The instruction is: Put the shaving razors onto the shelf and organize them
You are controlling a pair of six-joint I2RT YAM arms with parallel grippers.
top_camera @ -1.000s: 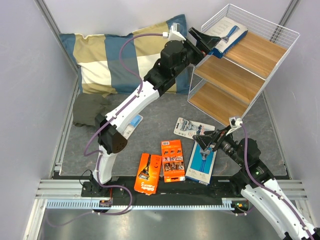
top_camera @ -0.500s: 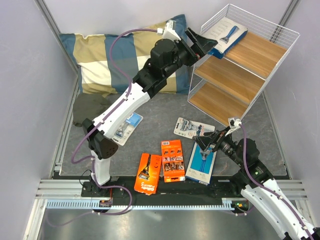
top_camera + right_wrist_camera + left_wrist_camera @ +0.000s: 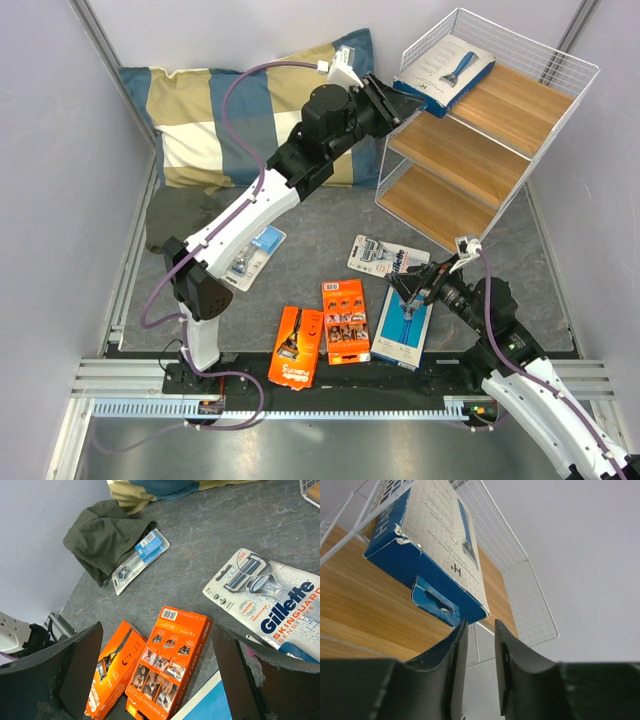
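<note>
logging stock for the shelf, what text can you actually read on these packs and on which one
"Gillette SKINGUARD": white blister pack; smaller print unreadable.
"1X": orange pack with the barcode; side print too small.
"H'": pale face of the blue box on the shelf.
Other orange pack, small blister pack by the cloth: too blurred to read.

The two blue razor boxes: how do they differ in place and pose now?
The upper blue box rests on the top board of the shelf, just ahead of the left gripper. The lower blue box lies on the table, below the open right gripper. In the top view the first runs diagonally from near left to far right, the second near to far. Both show the razor picture upward.
</note>
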